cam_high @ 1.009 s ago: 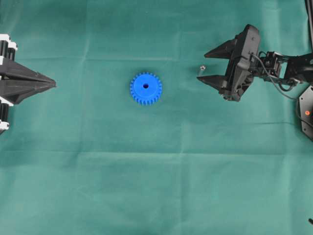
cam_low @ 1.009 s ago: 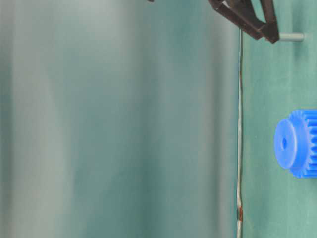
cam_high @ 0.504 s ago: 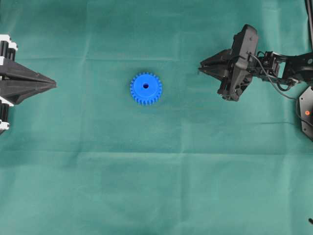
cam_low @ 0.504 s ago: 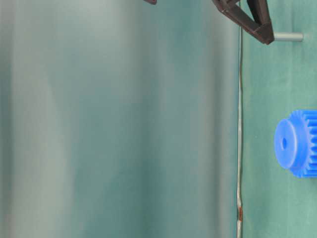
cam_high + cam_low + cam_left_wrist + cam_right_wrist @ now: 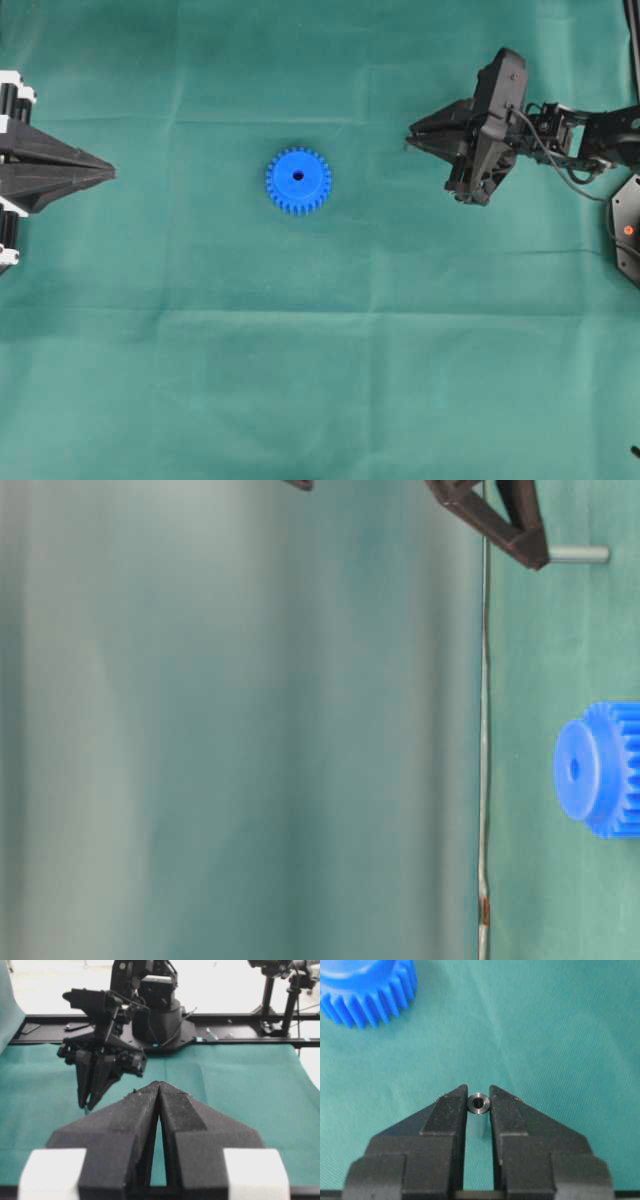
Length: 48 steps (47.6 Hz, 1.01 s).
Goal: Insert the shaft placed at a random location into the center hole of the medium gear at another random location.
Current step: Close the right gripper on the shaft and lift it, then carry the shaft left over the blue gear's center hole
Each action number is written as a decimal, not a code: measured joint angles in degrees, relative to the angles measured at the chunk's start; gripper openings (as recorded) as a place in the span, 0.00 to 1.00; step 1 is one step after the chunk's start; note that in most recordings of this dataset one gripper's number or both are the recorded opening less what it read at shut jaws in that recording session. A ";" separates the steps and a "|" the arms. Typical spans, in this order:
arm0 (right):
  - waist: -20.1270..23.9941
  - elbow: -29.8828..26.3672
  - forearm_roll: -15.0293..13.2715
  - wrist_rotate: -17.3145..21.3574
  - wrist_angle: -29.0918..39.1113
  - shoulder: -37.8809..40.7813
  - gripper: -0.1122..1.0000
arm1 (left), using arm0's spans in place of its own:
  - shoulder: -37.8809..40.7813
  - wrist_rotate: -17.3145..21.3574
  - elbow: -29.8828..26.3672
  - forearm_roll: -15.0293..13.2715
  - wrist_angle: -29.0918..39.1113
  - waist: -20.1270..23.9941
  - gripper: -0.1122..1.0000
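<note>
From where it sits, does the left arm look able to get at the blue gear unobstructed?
Probably yes. The left pincer is shut and holds nothing, and only bare green cloth lies between it and the medium gear. The right pincer, shut on the shaft, is off to the other side.

Right hand (image 5: 479,1110) clamped with fingers nearly together, left hand (image 5: 158,1091) pressed closed, high above the table
</note>
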 measured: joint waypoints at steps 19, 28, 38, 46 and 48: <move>0.97 -2.99 0.09 0.09 13.18 -12.48 0.22 | -0.09 0.00 0.00 0.00 0.09 0.00 0.10; 1.67 -3.25 0.26 0.09 15.29 -14.06 0.22 | 0.00 -0.09 0.00 0.00 0.09 0.00 0.10; 1.76 -3.96 0.79 0.09 15.29 -13.27 0.22 | 0.00 -0.35 0.00 0.00 0.09 0.00 0.10; 2.90 -6.59 1.58 0.09 15.21 -10.02 0.22 | 0.00 -0.35 0.00 0.00 0.09 0.00 0.10; 3.43 -7.56 1.58 0.09 15.21 -9.05 0.22 | 0.00 -0.35 0.00 0.00 0.09 0.00 0.10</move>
